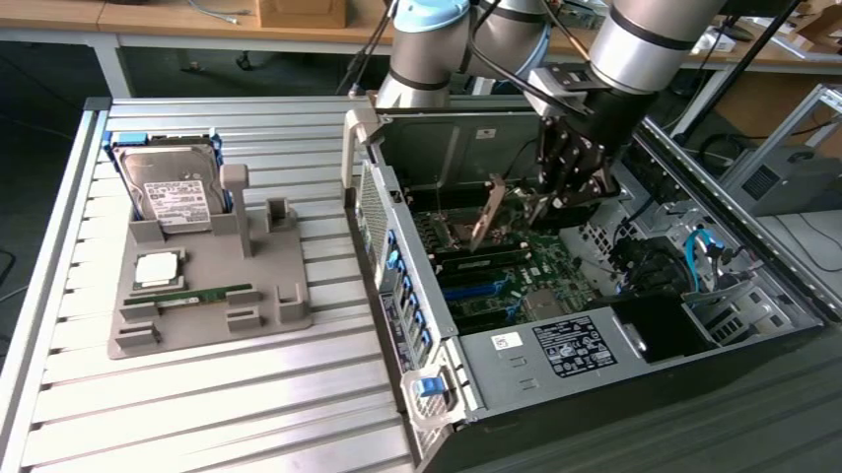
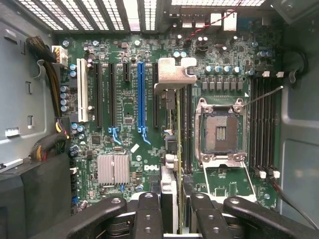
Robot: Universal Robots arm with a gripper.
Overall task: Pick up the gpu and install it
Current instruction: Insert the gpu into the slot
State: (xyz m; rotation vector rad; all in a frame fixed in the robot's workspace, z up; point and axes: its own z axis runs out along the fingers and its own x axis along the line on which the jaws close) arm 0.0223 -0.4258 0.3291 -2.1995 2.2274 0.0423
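Note:
The gpu (image 1: pixel 490 212) is a thin brownish card held upright inside the open computer case (image 1: pixel 394 227), just above the green motherboard (image 1: pixel 526 281). My gripper (image 1: pixel 537 202) reaches down into the case and is shut on the card. In the wrist view the gpu (image 2: pixel 177 149) shows edge-on, running from between my fingers (image 2: pixel 149 216) out to its silver bracket (image 2: pixel 174 74). It hangs over the black slots between the blue slot (image 2: pixel 141 94) and the empty CPU socket (image 2: pixel 219 132). I cannot tell whether its edge touches a slot.
At the exterior view's left, a grey fixture (image 1: pixel 283 305) holds a silver hard drive (image 1: pixel 172 192), a CPU (image 1: pixel 158 266) and a green RAM stick (image 1: pixel 197 294). Case walls, cable bundles (image 2: pixel 47 55) and a silver heatsink (image 2: pixel 113 168) surround the card.

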